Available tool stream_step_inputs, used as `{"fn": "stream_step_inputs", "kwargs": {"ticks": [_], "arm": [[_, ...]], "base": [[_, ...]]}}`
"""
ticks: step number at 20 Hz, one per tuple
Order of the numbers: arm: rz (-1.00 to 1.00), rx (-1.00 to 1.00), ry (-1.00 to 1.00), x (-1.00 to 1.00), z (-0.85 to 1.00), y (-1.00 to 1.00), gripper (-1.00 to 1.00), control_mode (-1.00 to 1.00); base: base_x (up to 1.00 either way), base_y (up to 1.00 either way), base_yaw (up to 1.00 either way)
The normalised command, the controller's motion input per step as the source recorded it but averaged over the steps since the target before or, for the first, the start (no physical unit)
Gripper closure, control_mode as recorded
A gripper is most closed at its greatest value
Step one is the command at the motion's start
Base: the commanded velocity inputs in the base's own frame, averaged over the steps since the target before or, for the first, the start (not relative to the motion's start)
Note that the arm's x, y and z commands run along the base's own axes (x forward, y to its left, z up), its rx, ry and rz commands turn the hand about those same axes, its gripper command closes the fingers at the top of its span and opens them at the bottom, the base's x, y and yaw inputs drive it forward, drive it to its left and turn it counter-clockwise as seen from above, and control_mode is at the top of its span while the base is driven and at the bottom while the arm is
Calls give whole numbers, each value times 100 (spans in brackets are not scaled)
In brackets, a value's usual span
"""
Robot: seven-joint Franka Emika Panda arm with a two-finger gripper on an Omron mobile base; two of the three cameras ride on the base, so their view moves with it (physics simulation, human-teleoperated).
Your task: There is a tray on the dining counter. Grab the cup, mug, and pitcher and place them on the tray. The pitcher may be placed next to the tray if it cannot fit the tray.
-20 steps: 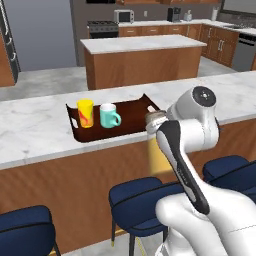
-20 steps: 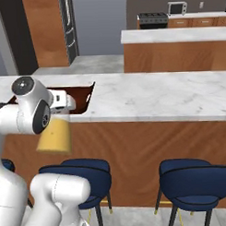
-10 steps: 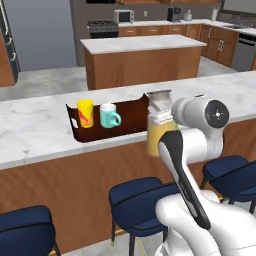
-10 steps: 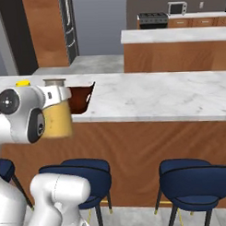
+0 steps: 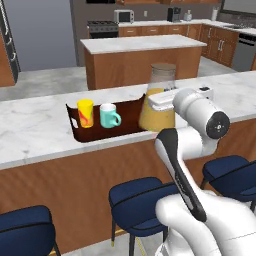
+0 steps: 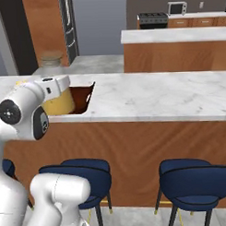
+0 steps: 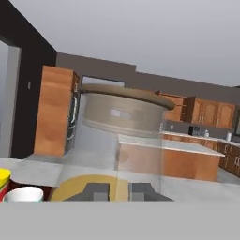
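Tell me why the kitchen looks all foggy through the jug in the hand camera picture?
In the hand view the pitcher sits right against the lens, so the cabinets behind show pale and hazy through its clear glass, under the brown lid. In the left base view the pitcher looks sharp beside the tray, though everything is flatly lit with soft edges and no glare.

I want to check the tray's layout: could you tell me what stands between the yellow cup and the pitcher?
In the left base view, the teal mug stands on the tray between the cup and the pitcher.
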Motion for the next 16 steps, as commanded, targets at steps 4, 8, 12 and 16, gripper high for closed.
{"fn": "stream_step_inputs", "kwargs": {"ticks": [4, 8, 12, 16], "arm": [[4, 17, -14, 57, 18, 0, 100, -100], [0, 4, -1, 78, 1, 0, 100, -100], [0, 0, 0, 88, -4, 0, 100, -100], [0, 0, 0, 61, -2, 4, 100, -100]], "base": [[0, 0, 0], [0, 0, 0], [0, 0, 0], [0, 0, 0]]}}
